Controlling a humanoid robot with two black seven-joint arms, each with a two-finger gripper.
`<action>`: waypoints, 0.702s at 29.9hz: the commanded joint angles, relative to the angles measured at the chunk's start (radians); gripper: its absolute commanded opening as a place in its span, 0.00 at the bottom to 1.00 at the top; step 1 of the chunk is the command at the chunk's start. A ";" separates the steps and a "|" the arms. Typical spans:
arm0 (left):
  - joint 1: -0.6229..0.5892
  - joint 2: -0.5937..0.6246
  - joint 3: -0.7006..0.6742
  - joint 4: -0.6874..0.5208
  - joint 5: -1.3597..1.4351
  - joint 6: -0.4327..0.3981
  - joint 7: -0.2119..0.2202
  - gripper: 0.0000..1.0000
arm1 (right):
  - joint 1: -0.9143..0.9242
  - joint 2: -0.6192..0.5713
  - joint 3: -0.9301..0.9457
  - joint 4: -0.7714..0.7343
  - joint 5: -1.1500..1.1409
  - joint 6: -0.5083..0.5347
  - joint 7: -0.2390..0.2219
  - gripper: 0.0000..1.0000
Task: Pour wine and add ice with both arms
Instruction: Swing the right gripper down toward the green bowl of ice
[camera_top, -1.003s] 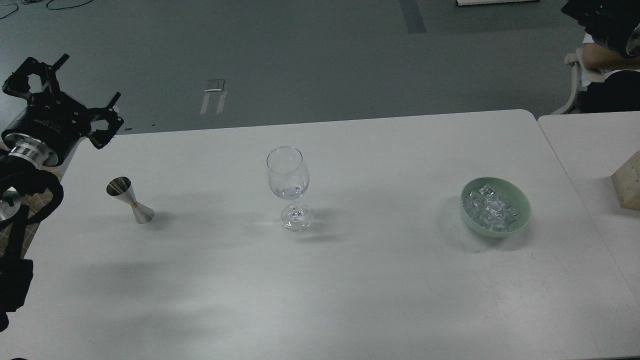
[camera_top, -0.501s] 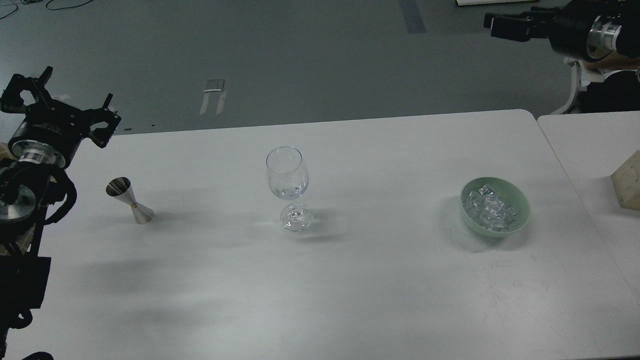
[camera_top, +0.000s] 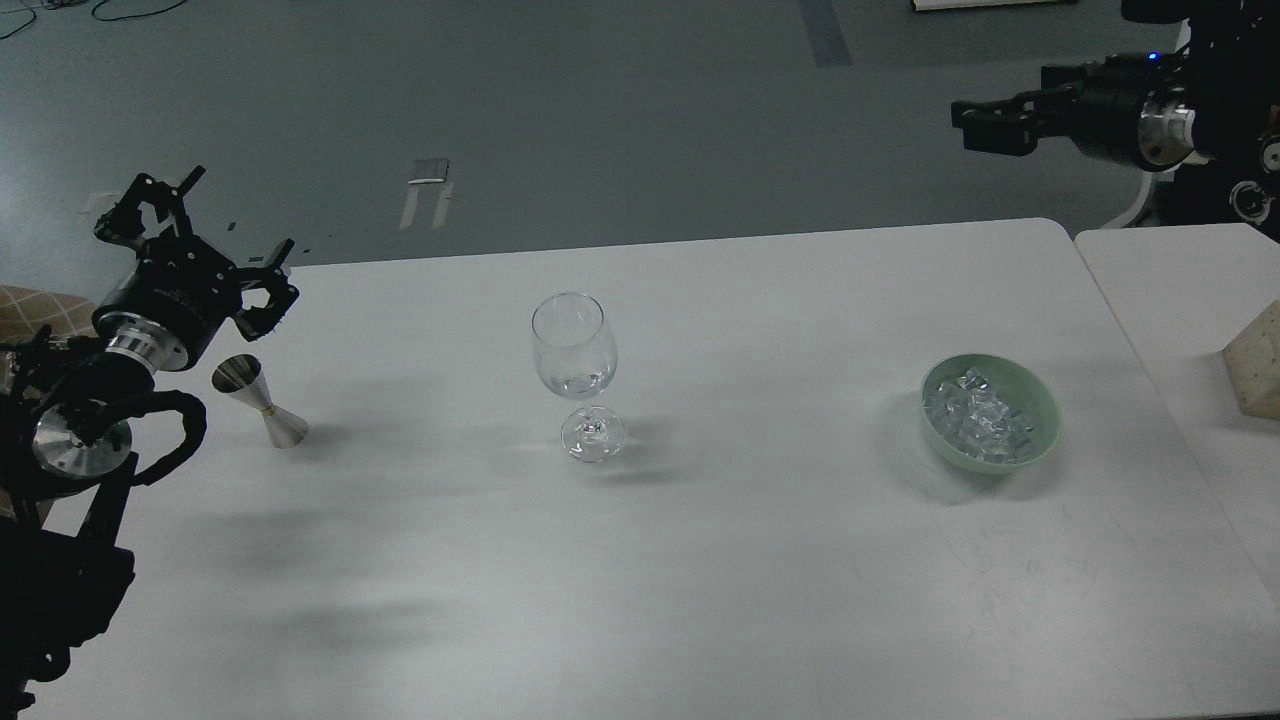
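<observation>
Left pincer (camera_top: 205, 235) hangs over the worktop's (camera_top: 700, 560) far-left corner, fingers spread wide, nothing between them. Its black arm (camera_top: 90, 420), with silver joint rings and looping cable, comes up along the left edge.

Metal measuring cup (camera_top: 260, 400), hourglass-shaped, stands near the left edge, tilted in the view with its open mouth toward the pincer. It sits just beside and below the pincer; not touched by it as far as can be seen. Whether it holds any liquid cannot be told.

Wine glass (camera_top: 575, 375) upright, a little left of the worktop's middle and closer to the far edge than the near one. Its bowl looks empty. Foot flat on the surface, well apart from the cup.

Pale green bowl (camera_top: 1040, 400) toward the right edge, about level with the glass. Ice (camera_top: 980, 415), many small clear cubes, is heaped inside it.

Right pincer (camera_top: 985, 110) is held high beyond the far-right corner, over the grey floor, pointing left. Seen dark and side-on; cannot tell how far its fingers stand apart, and nothing visible in it. Well apart from the bowl.

Second worktop (camera_top: 1180, 290) adjoins on the right, with a beige block (camera_top: 1258, 360) at the frame's edge.
</observation>
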 joint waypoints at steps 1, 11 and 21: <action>-0.001 0.007 0.000 -0.005 0.016 -0.021 0.001 0.98 | -0.006 0.004 0.012 0.012 0.012 0.003 -0.113 1.00; -0.001 -0.005 -0.002 -0.034 0.014 -0.024 0.002 0.98 | -0.111 -0.177 0.018 0.293 0.011 0.056 -0.126 1.00; 0.002 -0.005 -0.014 -0.048 0.013 -0.019 0.008 0.98 | -0.129 -0.328 0.019 0.479 0.011 0.056 -0.113 0.97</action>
